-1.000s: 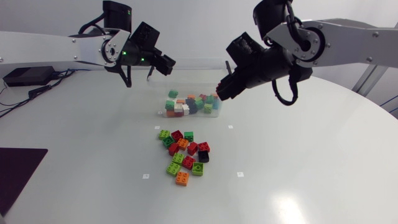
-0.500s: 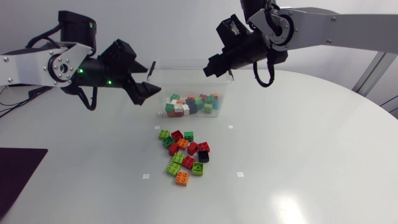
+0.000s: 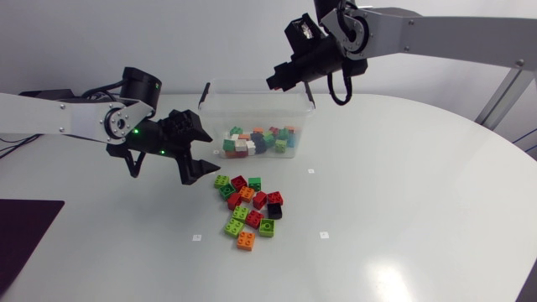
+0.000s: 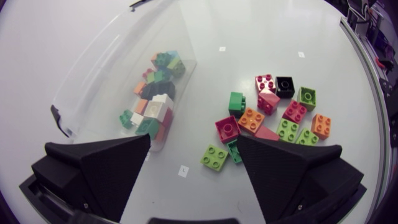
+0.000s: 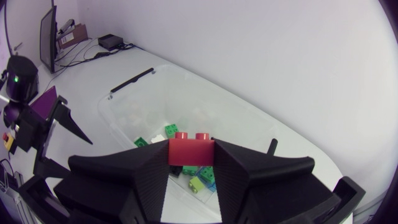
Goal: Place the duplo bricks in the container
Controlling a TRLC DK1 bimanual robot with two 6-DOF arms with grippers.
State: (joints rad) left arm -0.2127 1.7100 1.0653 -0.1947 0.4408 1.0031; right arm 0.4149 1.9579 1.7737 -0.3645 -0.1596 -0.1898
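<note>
**Right arm.** The right claw [image 5: 191, 163] is clamped on 1 red brick [image 5: 191, 148], with 2 studs showing above the fingers. In the head view it hangs over the far rim of the clear container [image 3: 252, 85]. The wrist view shows the open tub directly beneath the brick. Judgement: release into the tub is the step in hand.

**Left arm.** The left claw [image 4: 193, 149] has its fingers spread wide with nothing between them. It hangs low over the table [image 3: 403, 210], just beside the loose pile [image 3: 249, 207] on the container side. A lime brick [image 4: 214, 157] lies nearest ahead of it.

**Task items.** A mixed batch of stored bricks [image 3: 258, 141] lies inside the container. More than 10 bricks are loose on the table, several touching.

**Handling assessment.**
- The bricks look light, rigid and smooth-walled.
- They are likely best gripped across 2 opposite flat sides, below the studs.
- Edge bricks offer finger clearance, while packed ones risk dragging neighbours.
- The tub looks thin and light, so a knock could shift it.
</note>
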